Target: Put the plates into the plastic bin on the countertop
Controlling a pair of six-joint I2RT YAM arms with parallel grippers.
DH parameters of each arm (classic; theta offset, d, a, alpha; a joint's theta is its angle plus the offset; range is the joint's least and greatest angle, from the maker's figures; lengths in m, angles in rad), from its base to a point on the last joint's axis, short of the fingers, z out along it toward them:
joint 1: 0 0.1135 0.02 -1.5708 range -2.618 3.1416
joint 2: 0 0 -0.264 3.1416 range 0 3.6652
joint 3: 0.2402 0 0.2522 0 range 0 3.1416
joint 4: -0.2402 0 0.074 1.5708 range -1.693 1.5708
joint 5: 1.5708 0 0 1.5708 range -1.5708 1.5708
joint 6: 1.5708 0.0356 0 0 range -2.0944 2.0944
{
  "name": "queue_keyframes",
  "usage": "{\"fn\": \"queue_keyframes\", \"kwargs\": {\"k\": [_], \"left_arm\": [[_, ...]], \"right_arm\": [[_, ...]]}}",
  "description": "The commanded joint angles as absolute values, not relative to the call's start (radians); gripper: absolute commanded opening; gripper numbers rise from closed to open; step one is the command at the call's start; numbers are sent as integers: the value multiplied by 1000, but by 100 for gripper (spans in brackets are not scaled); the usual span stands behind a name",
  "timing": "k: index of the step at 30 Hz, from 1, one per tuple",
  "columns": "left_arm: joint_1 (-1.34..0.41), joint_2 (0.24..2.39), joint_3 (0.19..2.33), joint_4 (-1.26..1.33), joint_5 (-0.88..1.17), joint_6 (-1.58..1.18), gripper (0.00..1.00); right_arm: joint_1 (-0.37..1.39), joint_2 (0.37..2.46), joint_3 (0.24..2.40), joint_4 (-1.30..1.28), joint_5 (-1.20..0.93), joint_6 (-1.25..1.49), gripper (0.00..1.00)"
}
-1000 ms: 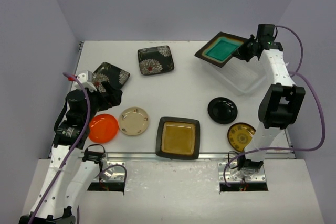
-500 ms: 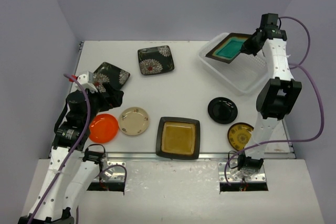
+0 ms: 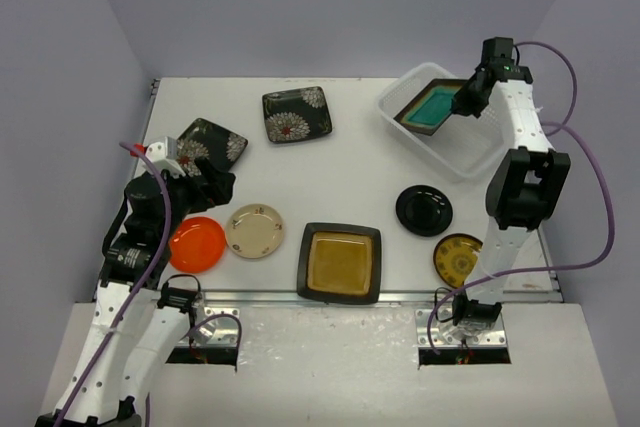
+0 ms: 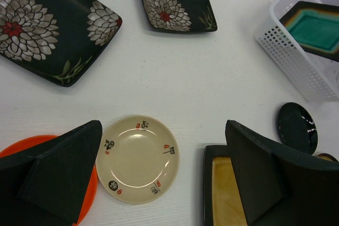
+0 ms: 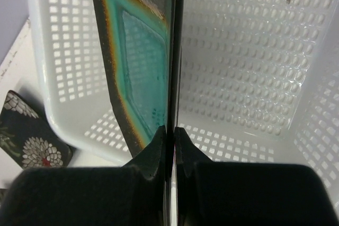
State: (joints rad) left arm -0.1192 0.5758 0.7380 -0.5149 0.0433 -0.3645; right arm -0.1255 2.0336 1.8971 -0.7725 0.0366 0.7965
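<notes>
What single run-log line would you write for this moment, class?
right gripper: shut on teal-centred plate | plate: tilted over plastic bin, unreleased | left gripper: open, empty

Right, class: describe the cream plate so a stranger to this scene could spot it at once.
Go to the front left of the white countertop. Between the orange plate and the square amber-centred plate lies the cream plate. It alone is round and pale, with small red and black marks.
</notes>
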Motion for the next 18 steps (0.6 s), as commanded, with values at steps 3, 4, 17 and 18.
{"fn": "queue_keyframes", "kwargs": {"k": [3, 4, 17, 18], "left_arm": [[-138, 566, 735, -463, 52, -357, 100], [-141, 566, 735, -463, 52, -357, 100], [-152, 569, 735, -463, 52, -357, 100], [-153, 572, 735, -462, 53, -357, 100]], "right_arm": [[-107, 1960, 1847, -606, 28, 867, 3], [-106, 1966, 1843, -604, 33, 872, 3], [-106, 2104, 1947, -677, 71, 826, 62], [-107, 2101, 1942, -678, 72, 822, 70]]}}
